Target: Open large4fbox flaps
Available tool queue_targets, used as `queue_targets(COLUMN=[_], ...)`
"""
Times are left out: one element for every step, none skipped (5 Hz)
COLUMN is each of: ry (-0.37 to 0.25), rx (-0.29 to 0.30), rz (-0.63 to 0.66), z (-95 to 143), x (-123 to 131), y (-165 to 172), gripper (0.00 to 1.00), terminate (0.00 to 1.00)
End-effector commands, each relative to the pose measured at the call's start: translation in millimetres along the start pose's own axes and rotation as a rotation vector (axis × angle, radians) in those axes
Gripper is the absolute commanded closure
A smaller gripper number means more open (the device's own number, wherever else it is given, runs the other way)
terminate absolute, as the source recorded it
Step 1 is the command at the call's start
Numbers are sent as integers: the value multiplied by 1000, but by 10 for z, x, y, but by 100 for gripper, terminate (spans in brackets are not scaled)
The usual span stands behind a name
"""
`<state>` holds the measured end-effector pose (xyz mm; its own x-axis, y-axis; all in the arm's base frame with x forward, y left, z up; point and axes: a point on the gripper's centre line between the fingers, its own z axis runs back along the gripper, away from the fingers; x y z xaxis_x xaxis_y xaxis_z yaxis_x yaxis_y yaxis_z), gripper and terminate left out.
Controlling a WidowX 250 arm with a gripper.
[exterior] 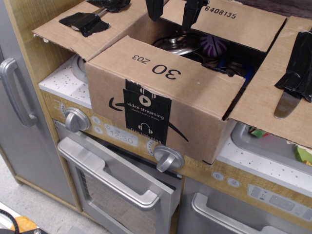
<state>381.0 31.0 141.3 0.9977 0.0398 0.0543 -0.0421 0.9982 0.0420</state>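
The large4fbox [195, 122], brown cardboard with a black "video streaming" label [146, 109], stands on the toy kitchen counter. Its near flap [161, 68], printed "30 Z03", lies folded down over the front half of the opening. The left flap [68, 24] is spread outward with black-taped cutlery on it. The far flap [229, 22], printed "6408135", is tipped back. The right flap [278, 92] hangs outward with a taped knife [287, 102]. My gripper [173, 12] hovers over the far part of the opening, its two black fingers apart and holding nothing.
Inside the box I see a metal pot lid [175, 44] and a purple striped ball [213, 45]. Below are oven knobs [77, 119] [168, 158], the oven door handle [117, 180], a fridge handle [14, 92] at left and a sink [263, 141] at right.
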Motion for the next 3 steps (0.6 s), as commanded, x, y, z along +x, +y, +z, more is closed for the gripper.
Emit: queue_targets(ry=[0,9,7], rx=[0,-37,-59], rz=[0,22,32], z=[0,-112,-218], x=[0,41,78], y=[0,-48,-93], gripper=[0,0,0], terminate=[0,0,0])
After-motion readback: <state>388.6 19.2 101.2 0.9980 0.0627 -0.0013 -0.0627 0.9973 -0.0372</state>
